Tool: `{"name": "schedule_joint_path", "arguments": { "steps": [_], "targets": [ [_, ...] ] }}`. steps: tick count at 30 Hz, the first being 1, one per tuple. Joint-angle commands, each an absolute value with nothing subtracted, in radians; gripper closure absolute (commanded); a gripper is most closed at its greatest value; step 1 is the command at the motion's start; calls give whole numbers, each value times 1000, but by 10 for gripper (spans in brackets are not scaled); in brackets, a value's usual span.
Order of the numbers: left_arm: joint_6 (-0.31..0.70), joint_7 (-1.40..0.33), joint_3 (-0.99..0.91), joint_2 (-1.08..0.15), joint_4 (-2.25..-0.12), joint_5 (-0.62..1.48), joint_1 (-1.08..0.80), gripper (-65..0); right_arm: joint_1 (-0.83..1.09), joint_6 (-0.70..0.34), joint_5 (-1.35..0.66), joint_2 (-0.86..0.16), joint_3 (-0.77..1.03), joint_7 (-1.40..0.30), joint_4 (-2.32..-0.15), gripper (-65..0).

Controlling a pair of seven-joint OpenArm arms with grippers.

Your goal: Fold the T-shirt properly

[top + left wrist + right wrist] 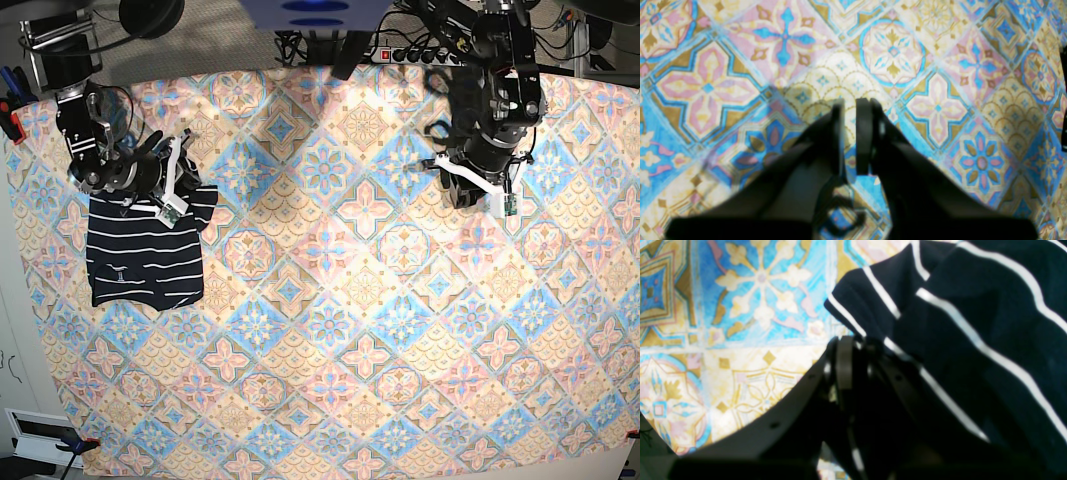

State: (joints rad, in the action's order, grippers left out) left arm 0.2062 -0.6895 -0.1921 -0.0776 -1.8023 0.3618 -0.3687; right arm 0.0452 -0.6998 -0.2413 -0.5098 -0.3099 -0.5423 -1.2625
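At the far left of the base view the T-shirt [145,258] lies mostly flat, folded narrow, on the patterned cloth [340,330], its upper edge lifted under the right gripper [160,190]. In the right wrist view the jaws of that gripper [853,350] look pinched on a fold of the striped fabric, with cloth draping off to the right of the fingers (the contact itself sits in shadow, so how deep the bite goes cannot be told). The shirt looks neatly laid out rather than crumpled, so the step in hand appears to be straightening or folding its upper end where it lies. To do that well, the pinch should hold a single edge, not a wad, and the lift should be slow enough for the body to stay flat.

Over at the far right, the left gripper [478,188] hovers above bare pattern, well apart from the shirt; its fingers [864,133] stand nearly together with only a narrow gap, holding nothing. It will likely need to cross over and take the opposite shoulder or hem.
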Motion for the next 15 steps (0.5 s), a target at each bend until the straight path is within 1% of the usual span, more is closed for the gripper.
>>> {"name": "schedule_joint_path", "arguments": {
  "steps": [1, 6, 9, 15],
  "targets": [
    [213, -665, -194, -81, -1830, 369, -363, -53, 45, -698, -216, -529, -305, -585, -1264, -49],
    [213, -667, -194, -81, -1839, 369, -366, -53, 59, -698, -216, -529, -305, -585, -1268, -49],
    [213, -667, -196, -82, -1847, 369, -381, -53, 79, -698, -217, -530, -297, -585, -1334, -49],
    [216, -668, -271, -82, -1857, 369, -430, -53, 225, -698, -223, -522, -127, -596, -1566, -49]
  ]
}}
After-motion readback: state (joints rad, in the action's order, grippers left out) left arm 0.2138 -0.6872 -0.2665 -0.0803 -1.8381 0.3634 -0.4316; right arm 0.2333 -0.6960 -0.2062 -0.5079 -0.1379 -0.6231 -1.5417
